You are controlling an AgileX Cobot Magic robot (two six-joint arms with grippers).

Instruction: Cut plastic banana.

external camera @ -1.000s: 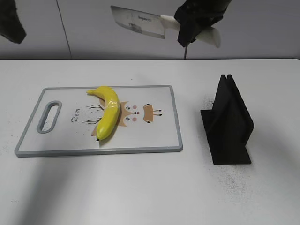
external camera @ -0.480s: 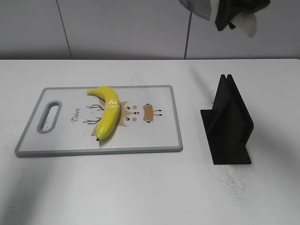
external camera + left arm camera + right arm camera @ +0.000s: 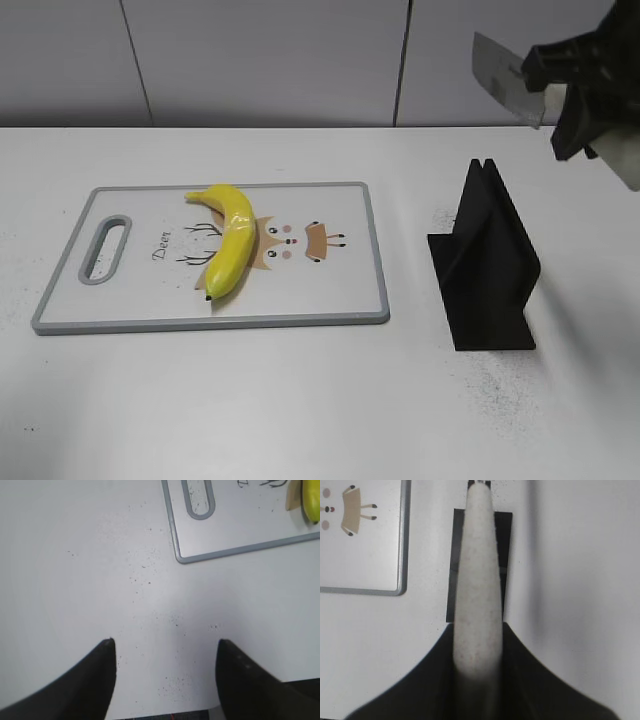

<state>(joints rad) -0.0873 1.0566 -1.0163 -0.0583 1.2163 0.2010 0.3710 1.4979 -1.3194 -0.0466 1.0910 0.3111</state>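
The yellow plastic banana (image 3: 229, 239) lies whole on the grey-rimmed cutting board (image 3: 350, 300); its tip shows in the left wrist view (image 3: 311, 500). My right gripper (image 3: 577, 95) is shut on the white handle (image 3: 479, 590) of a cleaver and holds it high at the right, above the black knife stand (image 3: 487, 262). The blade (image 3: 503, 76) points left. My left gripper (image 3: 164, 650) is open and empty above bare table left of the board; it is out of the exterior view.
The black knife stand also shows under the handle in the right wrist view (image 3: 454, 580). The board's corner shows in the right wrist view (image 3: 395, 587) and the left wrist view (image 3: 182, 557). White table all around.
My right gripper has carried the cleaver from above the board's far edge to the right, over the knife stand. The left arm has left the exterior view. The banana has not moved.
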